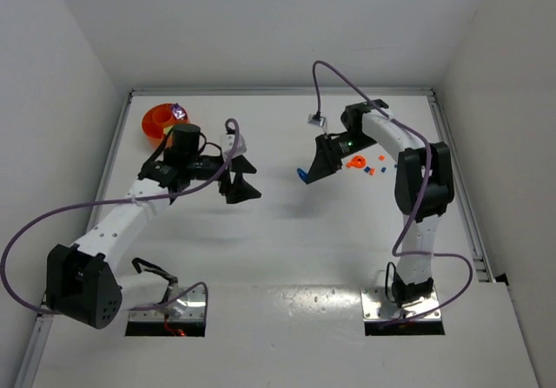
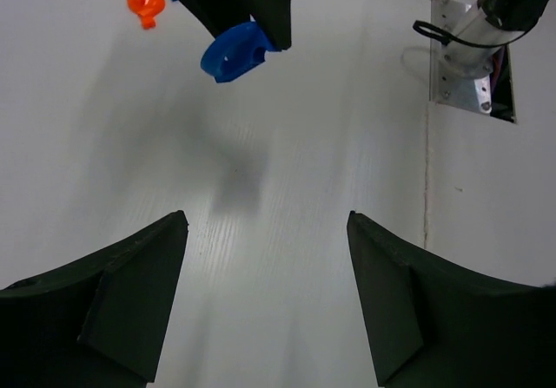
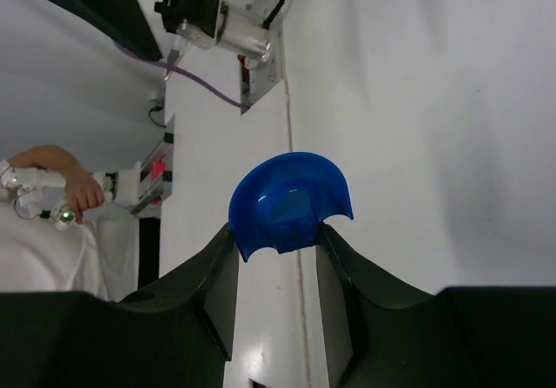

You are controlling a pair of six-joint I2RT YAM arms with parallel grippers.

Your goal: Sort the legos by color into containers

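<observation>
My right gripper is shut on a small blue bowl-shaped piece with two studs on its base, held by that base above the table's middle. The same piece shows in the top view and in the left wrist view. My left gripper is open and empty, facing the right gripper a short way to its left. A small orange round piece and a few tiny orange and blue bricks lie by the right arm. The orange bowl sits at the far left with a purple brick in it.
The left arm's body lies just in front of the orange bowl. A raised rail runs along the table's right edge and another along the back. The right arm's base plate shows in the left wrist view. A person's hand is beyond the table.
</observation>
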